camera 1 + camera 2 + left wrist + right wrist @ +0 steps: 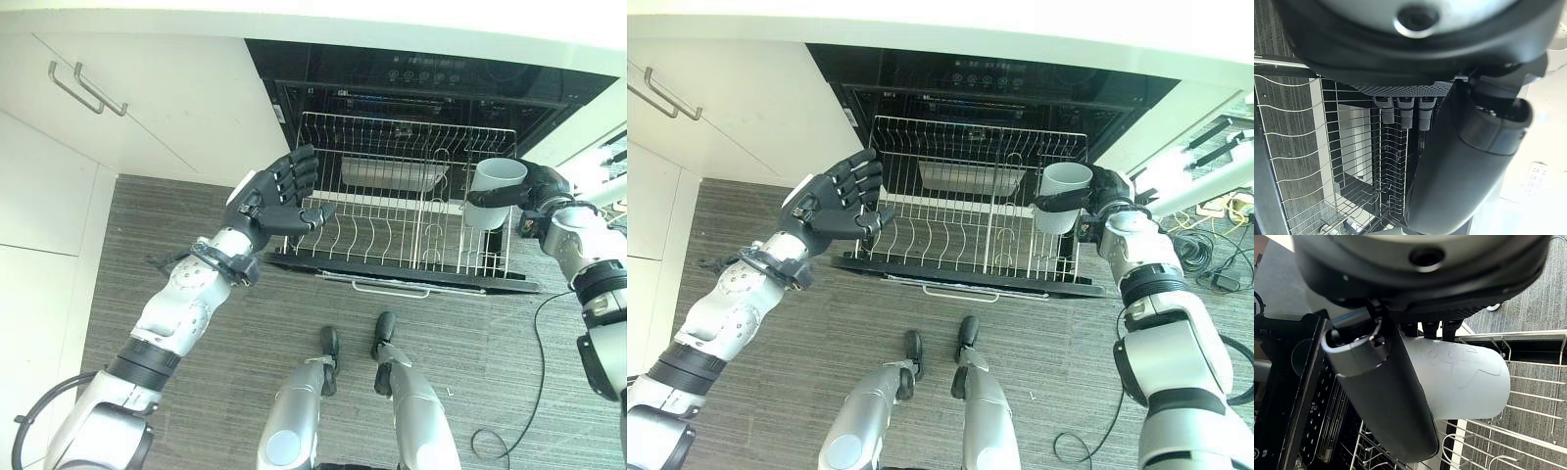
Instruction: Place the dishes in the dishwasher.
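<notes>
The dishwasher [411, 88] stands open, its wire rack [392, 230] pulled out with a shallow tray [392, 176] at the back. The right hand [541, 188] grips a white cup [498, 186] above the rack's right side. The left hand [274, 196] hovers, fingers straight.

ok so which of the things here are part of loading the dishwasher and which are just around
Part of the job:
- white cup, held in the right hand over the rack's right side
- pulled-out wire rack of the open dishwasher
- metal tray lying at the rack's back
- left hand, open, empty, at the rack's left edge

Just around:
- white cabinet door with two bar handles
</notes>
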Controlling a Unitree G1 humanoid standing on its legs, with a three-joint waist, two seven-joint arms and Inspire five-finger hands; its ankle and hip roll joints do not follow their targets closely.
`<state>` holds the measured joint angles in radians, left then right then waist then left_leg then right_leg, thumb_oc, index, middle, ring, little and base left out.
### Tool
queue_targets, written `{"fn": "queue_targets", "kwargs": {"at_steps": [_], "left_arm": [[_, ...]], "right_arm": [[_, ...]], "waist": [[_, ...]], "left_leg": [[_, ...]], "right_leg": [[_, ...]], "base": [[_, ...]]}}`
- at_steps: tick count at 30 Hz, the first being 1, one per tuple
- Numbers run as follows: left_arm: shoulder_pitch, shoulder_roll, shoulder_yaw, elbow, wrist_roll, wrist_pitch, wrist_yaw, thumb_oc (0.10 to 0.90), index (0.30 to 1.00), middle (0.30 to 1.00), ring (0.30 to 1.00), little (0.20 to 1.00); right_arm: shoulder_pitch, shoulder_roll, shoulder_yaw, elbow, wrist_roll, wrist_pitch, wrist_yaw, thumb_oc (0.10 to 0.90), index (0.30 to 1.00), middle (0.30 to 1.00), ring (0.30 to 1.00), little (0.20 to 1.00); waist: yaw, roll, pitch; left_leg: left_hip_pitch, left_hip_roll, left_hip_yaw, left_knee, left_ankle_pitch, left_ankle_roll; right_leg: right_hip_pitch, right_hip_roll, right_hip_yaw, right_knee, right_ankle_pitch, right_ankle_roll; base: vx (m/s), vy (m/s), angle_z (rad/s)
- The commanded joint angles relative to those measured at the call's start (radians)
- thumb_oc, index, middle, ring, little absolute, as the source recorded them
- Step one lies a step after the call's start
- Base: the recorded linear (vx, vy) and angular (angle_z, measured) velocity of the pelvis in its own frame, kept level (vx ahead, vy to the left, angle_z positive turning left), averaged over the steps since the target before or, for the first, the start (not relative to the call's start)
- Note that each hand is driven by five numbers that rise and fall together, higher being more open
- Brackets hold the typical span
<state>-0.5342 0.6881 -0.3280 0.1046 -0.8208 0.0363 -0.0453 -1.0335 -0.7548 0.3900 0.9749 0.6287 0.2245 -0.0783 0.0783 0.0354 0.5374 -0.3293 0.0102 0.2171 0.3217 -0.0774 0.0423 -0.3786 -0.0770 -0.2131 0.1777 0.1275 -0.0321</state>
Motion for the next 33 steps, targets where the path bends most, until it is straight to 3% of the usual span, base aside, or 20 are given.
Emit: {"fn": "queue_targets", "kwargs": {"at_steps": [1, 8, 20, 31, 33], "left_arm": [[-0.025, 0.026, 0.021, -0.162, -0.032, -0.123, 0.0, 0.8, 0.9, 0.9, 0.9, 0.9], [0.016, 0.032, 0.043, -0.185, -0.022, -0.129, 0.006, 0.8, 0.9, 0.9, 0.9, 0.9], [0.076, 0.018, 0.075, -0.21, 0.006, -0.133, 0.0, 0.8, 0.9, 0.9, 0.9, 0.9], [0.064, 0.013, 0.071, -0.201, 0.012, -0.131, 0.001, 0.8, 0.9, 0.9, 0.9, 0.9], [0.056, 0.017, 0.069, -0.197, 0.007, -0.13, 0.002, 0.8, 0.9, 0.9, 0.9, 0.9]], "right_arm": [[-0.156, -0.118, 0.062, -0.097, -0.017, -0.072, -0.048, 0.8, 0.9, 0.9, 0.9, 0.9], [-0.137, -0.156, 0.059, -0.22, -0.086, -0.102, -0.066, 0.8, 0.9, 0.9, 0.9, 0.9], [-0.064, -0.191, -0.013, -0.448, -0.161, -0.07, -0.091, 0.8, 0.9, 0.9, 0.9, 0.9], [-0.033, -0.178, 0.0, -0.385, -0.166, -0.034, -0.069, 0.8, 0.9, 0.9, 0.9, 0.9], [-0.042, -0.189, 0.027, -0.355, -0.297, -0.03, -0.087, 0.8, 0.9, 0.9, 0.9, 0.9]], "waist": [[-0.01, 0.029, -0.051], [-0.021, 0.022, -0.06], [-0.039, 0.009, -0.076], [-0.035, 0.006, -0.072], [-0.033, 0.005, -0.072]], "left_leg": [[0.02, 0.054, -0.068, -0.022, -0.061, -0.085], [0.023, 0.058, -0.063, -0.022, -0.065, -0.084], [0.03, 0.063, -0.053, -0.022, -0.072, -0.08], [0.029, 0.066, -0.048, -0.022, -0.072, -0.079], [0.029, 0.066, -0.046, -0.022, -0.071, -0.08]], "right_leg": [[0.037, -0.083, -0.012, 0.122, -0.198, 0.134], [0.036, -0.079, -0.005, 0.122, -0.198, 0.134], [0.04, -0.072, 0.003, 0.122, -0.203, 0.132], [0.039, -0.07, 0.0, 0.122, -0.205, 0.13], [0.038, -0.071, -0.002, 0.122, -0.203, 0.131]], "base": [[0.0, 0.0, 0.0], [0.0, 0.0, 0.0], [0.0, 0.0, 0.0], [0.0, -0.002, -0.01], [0.0, 0.0, 0.0]]}}
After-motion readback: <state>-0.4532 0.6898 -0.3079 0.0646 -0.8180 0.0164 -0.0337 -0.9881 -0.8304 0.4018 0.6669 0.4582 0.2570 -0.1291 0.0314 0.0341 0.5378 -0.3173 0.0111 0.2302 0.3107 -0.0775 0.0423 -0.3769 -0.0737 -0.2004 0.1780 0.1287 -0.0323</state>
